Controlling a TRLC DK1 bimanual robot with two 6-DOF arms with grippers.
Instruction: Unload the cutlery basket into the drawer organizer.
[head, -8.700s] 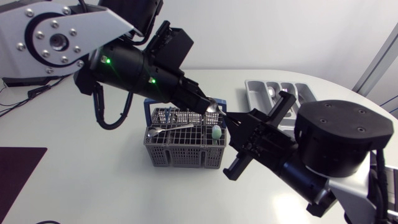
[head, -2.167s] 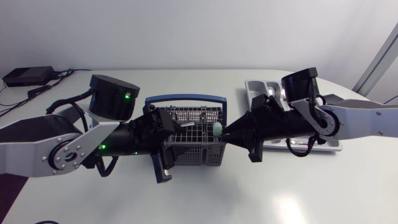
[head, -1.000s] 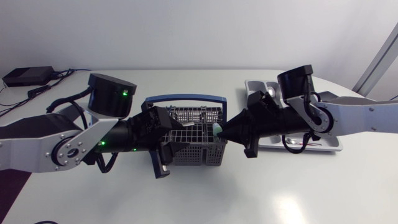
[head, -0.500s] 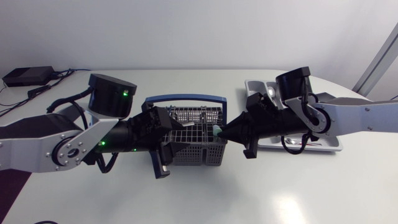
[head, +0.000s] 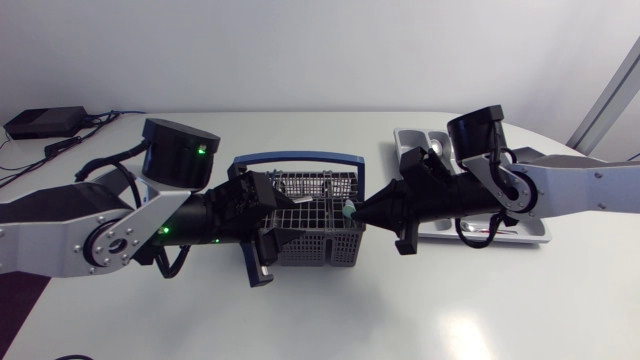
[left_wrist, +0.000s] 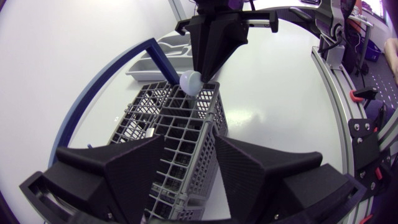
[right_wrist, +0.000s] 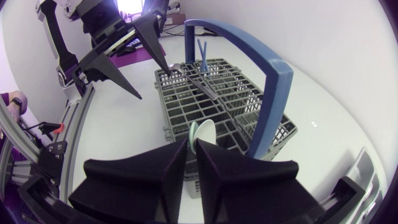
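The grey cutlery basket (head: 312, 236) with a blue handle (head: 300, 158) stands mid-table. My left gripper (head: 267, 234) straddles its left end, one finger on each long wall, shut on it; the left wrist view shows the basket (left_wrist: 180, 124) between its fingers (left_wrist: 109, 171). My right gripper (head: 358, 213) is at the basket's right end, its tips closed on a pale green utensil (head: 346, 209) that stands in the corner cell (right_wrist: 203, 132). A metal utensil (right_wrist: 200, 85) and a blue one (right_wrist: 202, 53) lie further along. The grey drawer organizer (head: 414, 140) sits behind the right arm.
Spoons lie in the organizer's far compartments (head: 437, 148). A black box with cables (head: 40, 122) sits at the table's far left, and a dark mat (head: 18, 295) at its front left. Bare white table stretches in front of the basket.
The right gripper's fingers have closed in on the pale green utensil. The left arm has come down to the basket, which has stayed where it was.
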